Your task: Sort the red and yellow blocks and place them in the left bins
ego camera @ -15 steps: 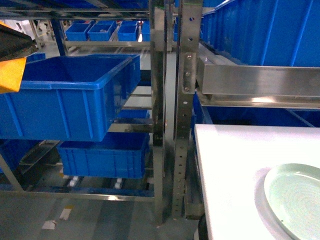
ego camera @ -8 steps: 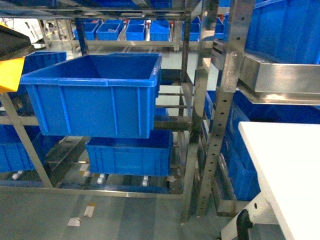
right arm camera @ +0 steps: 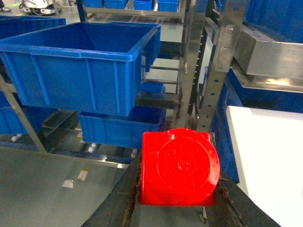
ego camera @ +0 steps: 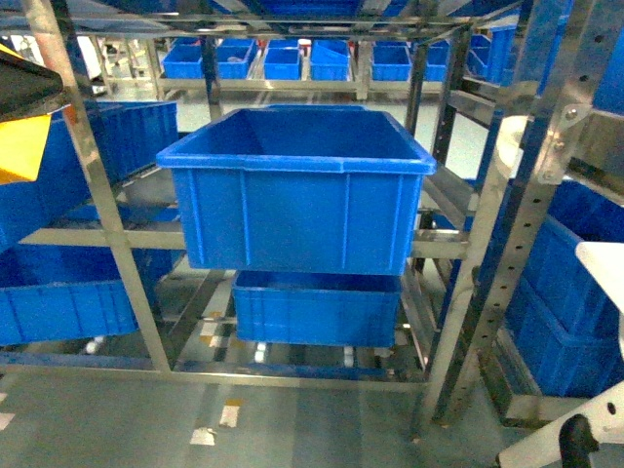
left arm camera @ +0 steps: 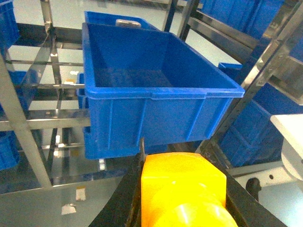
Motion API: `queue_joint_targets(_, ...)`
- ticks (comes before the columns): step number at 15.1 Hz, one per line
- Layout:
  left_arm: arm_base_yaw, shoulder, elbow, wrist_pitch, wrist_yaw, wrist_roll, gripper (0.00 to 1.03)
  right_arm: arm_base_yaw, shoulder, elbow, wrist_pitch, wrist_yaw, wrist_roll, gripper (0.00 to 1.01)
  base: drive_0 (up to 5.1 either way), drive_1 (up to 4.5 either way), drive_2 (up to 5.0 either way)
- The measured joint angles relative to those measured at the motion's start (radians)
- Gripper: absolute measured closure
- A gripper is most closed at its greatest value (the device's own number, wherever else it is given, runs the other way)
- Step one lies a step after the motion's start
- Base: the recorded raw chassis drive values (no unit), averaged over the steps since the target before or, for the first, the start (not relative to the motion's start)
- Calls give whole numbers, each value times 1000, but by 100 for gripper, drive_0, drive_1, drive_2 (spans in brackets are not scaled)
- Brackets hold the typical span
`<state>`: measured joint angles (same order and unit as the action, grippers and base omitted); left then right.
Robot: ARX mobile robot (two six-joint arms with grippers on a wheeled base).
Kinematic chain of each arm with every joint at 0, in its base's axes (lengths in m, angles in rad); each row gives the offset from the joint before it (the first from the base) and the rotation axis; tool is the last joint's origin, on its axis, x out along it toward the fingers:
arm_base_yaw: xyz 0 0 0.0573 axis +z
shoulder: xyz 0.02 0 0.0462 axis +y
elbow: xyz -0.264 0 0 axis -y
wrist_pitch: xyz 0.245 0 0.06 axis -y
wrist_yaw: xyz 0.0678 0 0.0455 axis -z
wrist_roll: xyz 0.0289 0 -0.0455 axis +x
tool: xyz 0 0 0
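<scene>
Head view has swung — the blue crate now sits centred before you. Left gripper clamps the yellow block, right gripper the red block — both short of the crate, unreleased.

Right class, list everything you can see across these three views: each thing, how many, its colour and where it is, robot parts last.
Big crate: one, blue, on the middle rack shelf, nothing seen inside.
Lower crate: one, blue, shelf beneath it.
Other crates: several, blue, left and right shelves.
Small bins: a row, blue, far rack.
Rack: steel, holding the crates.
Table: white, at right.
Yellow block: one, in the left gripper.
Red block: one, in the right gripper.
</scene>
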<state>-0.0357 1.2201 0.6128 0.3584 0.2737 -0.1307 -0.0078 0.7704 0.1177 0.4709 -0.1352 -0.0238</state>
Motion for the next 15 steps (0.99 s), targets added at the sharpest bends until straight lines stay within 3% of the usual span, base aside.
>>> queue_joint_targets(15,0,0,0,1,0,0,77,0,0,0,1,0,0,72,-499,238,238)
